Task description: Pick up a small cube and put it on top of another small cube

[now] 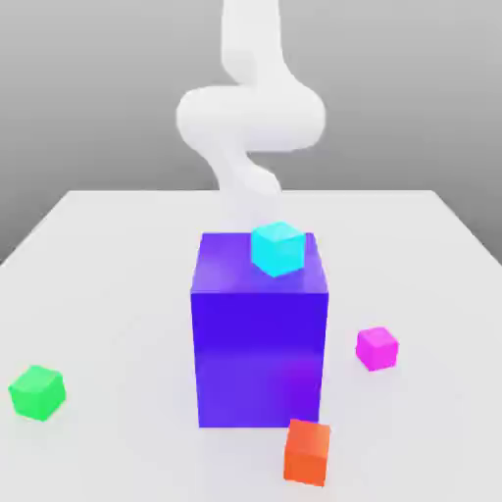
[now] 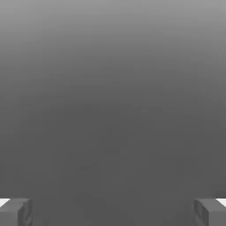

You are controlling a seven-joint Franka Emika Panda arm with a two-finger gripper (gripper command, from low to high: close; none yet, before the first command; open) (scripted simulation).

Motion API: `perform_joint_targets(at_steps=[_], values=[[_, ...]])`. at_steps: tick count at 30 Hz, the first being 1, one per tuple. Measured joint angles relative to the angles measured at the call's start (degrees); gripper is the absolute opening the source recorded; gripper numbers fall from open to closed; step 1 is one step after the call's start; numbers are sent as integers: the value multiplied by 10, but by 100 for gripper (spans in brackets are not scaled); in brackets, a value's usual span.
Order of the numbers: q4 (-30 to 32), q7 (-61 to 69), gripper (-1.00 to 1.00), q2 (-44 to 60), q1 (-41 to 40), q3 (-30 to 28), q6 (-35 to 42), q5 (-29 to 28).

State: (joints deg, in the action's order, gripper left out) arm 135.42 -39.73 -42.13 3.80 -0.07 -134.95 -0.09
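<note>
The small magenta-pink cube [image 1: 376,348] rests on the white table [image 1: 108,284], to the exterior view's right of the big blue-purple block [image 1: 260,338]. A small cyan cube [image 1: 276,247] sits on top of that block, near its far right corner. My white arm [image 1: 250,118] rises behind the block, well above the table. In the hand view, my gripper [image 2: 113,212] is open: its two grey fingertips [image 2: 15,212] stand far apart with nothing between them, against a plain grey background.
A green cube [image 1: 37,392] lies near the front at the exterior view's left. An orange-red cube [image 1: 308,452] sits just in front of the big block's right corner. The tall block stands in the middle of the table.
</note>
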Motion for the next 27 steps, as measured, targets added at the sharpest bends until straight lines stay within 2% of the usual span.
perform_joint_targets(at_steps=[23, 27], values=[[341, 581, 0, 349, 342, 6, -300, 3], [353, 617, 0, 423, 359, 13, -361, 1]])
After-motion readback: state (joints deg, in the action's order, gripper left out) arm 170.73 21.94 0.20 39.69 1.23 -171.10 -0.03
